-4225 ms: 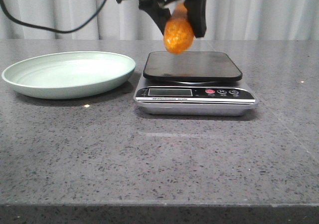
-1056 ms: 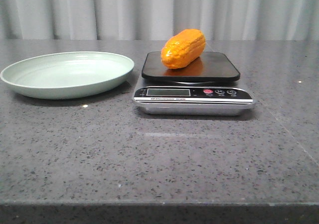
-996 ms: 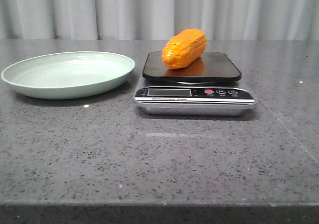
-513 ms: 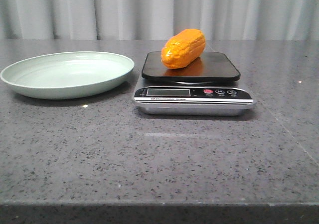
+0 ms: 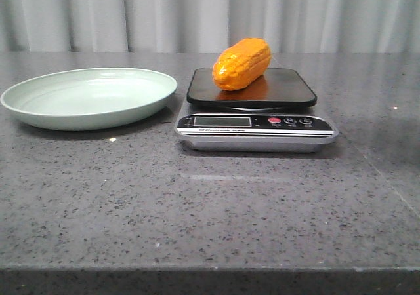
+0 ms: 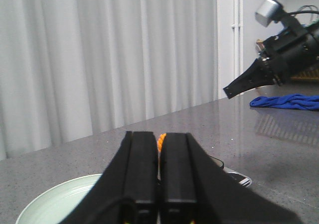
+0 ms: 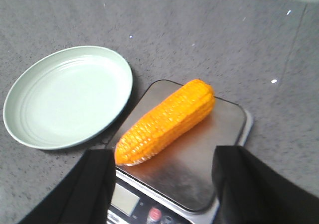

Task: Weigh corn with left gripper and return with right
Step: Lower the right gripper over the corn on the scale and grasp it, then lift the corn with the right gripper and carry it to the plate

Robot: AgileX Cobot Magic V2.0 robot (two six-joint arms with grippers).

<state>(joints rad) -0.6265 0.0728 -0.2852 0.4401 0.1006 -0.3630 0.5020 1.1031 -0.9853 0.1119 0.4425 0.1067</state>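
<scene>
The corn (image 5: 241,63) was seen lying on its side on the dark platform of the scale (image 5: 256,121), diagonally across it, touched by neither gripper. The scale stood on the grey table (image 5: 210,210), just beside the pale green plate (image 5: 88,98). In the left wrist view, the jaws of the left gripper (image 6: 159,169) were pressed together, nothing held between them. In the right wrist view, the jaws of the right gripper (image 7: 162,184) were spread wide above the near end of the scale.
</scene>
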